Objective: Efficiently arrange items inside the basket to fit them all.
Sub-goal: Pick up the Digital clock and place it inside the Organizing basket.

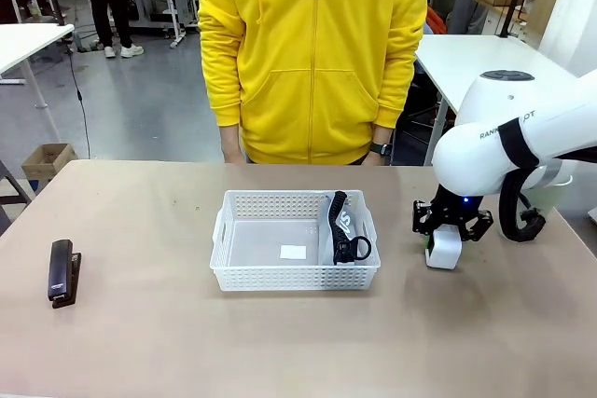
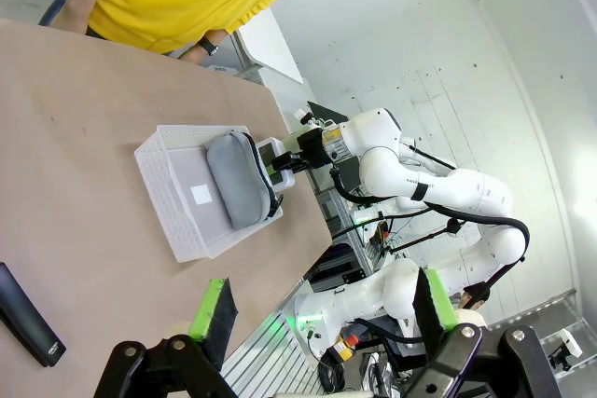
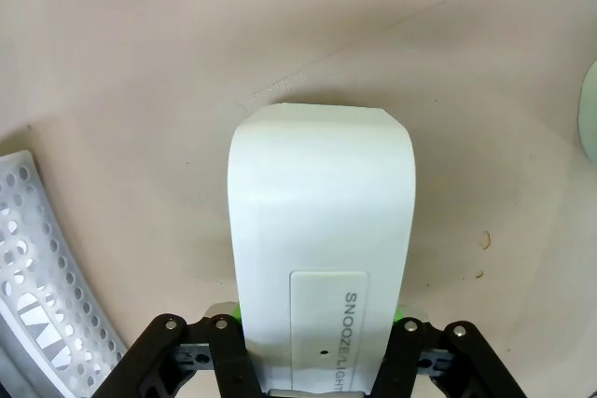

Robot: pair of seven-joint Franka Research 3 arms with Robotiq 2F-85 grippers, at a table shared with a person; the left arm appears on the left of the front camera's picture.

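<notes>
The white lattice basket (image 1: 295, 240) (image 2: 177, 207) stands mid-table. Inside it, the grey zip pouch (image 1: 343, 227) (image 2: 238, 179) leans on edge against the right wall. My right gripper (image 1: 446, 238) (image 3: 317, 319) is shut on the white rounded device (image 1: 444, 249) (image 3: 322, 221), which still stands upright on the table to the right of the basket. Far left on the table lies the dark stapler (image 1: 62, 271) (image 2: 28, 319). A pale cup (image 1: 558, 188) (image 3: 590, 109) sits partly hidden behind my right arm. High over the table, my left gripper (image 2: 325, 309) is open and holds nothing.
A person in a yellow hoodie (image 1: 312, 53) stands at the far edge, hands down behind the table. A small white label (image 1: 293, 252) lies on the basket floor. Bare tabletop (image 1: 149, 221) stretches between stapler and basket.
</notes>
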